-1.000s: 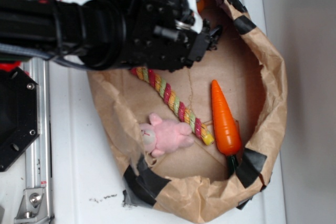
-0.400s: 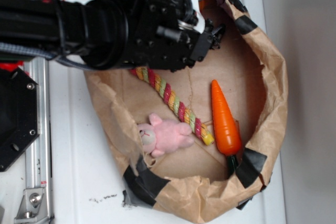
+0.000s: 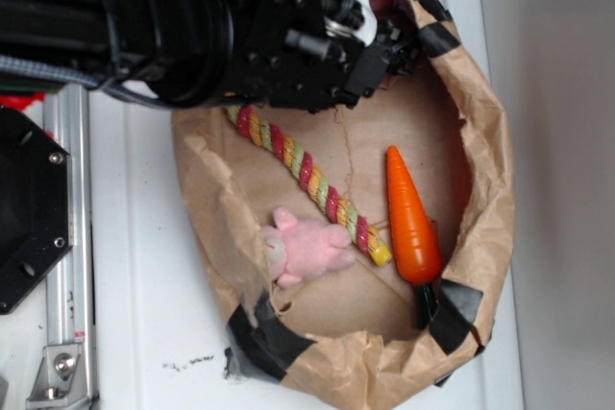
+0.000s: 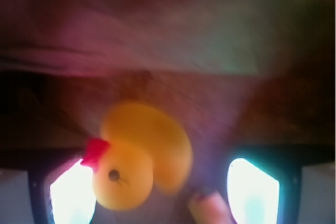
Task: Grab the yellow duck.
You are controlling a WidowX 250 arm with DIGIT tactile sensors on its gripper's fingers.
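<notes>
In the wrist view the yellow duck (image 4: pixel 142 156) is lying close under the end effector (image 3: pixel 389 50), which is hovering at the paper bag's (image 3: pixel 490 228) top edge. Whether its jaws are spread is unclear. The duck looks light, glossy and slippery; pinching across its rounded body seems safest.

- No writing, label, brand mark or number can be read in either view.
- The dark specks on the white table (image 3: pixel 183 365) near the taped corner of the paper bag (image 3: pixel 500 228) form no letters.
- The black arm housing (image 3: pixel 192 26) carries no legible marking.
- The wrist view is too blurred for print to be read on the yellow duck (image 4: pixel 142 156) or anywhere around it.
</notes>
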